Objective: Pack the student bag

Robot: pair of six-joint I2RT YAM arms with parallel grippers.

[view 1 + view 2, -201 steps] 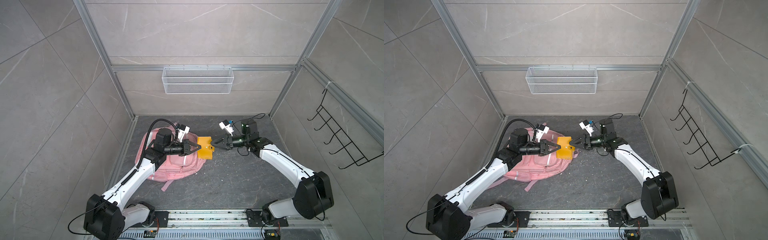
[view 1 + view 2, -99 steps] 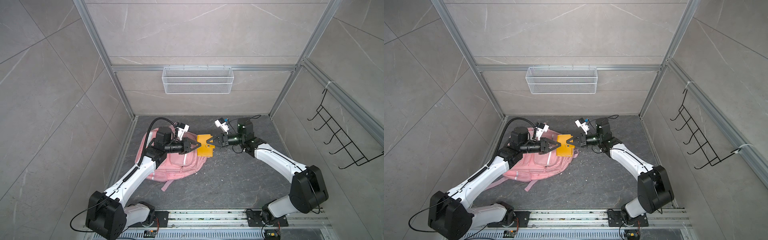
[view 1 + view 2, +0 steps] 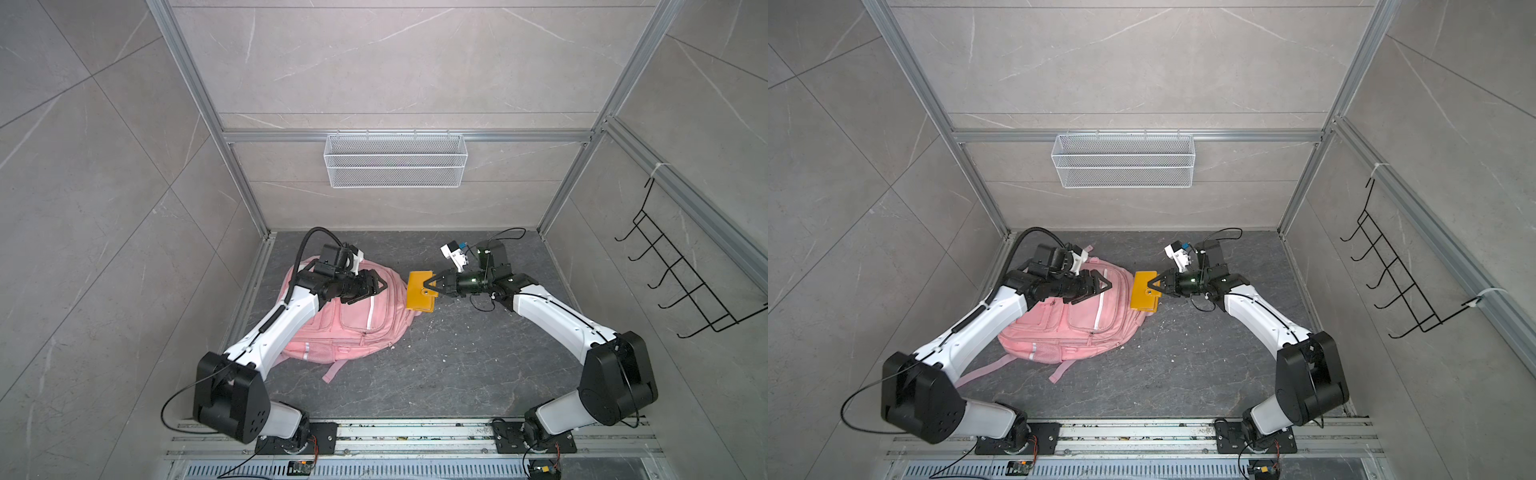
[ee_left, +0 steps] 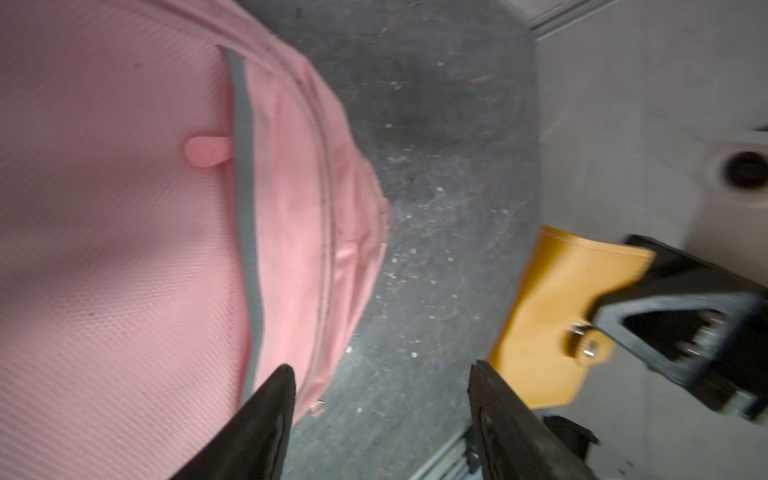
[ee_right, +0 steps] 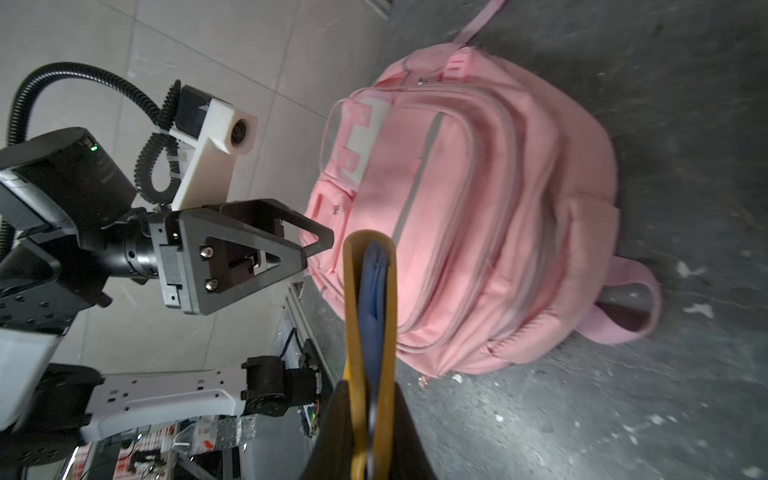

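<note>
Student bag (image 3: 357,322) lies flat on the floor, pockets up, directly left of my right hand (image 3: 428,286), which is clamped on a yellow wallet (image 3: 417,301) over the bag's edge. My left hand (image 3: 380,284), spread and empty, hovers above the bag, nearer.

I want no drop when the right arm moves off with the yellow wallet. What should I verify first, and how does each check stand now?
1. Grip: right claw shut on the yellow wallet: ok.
2. Release: left claw open, apart from the wallet: ok.
3. Target: student bag lying on the floor, front pockets up: ok.
4. Opening: a bag compartment open for the wallet: not ok, none shows.
5. Closure: wallet's snap tab fastened: cannot tell.
</note>
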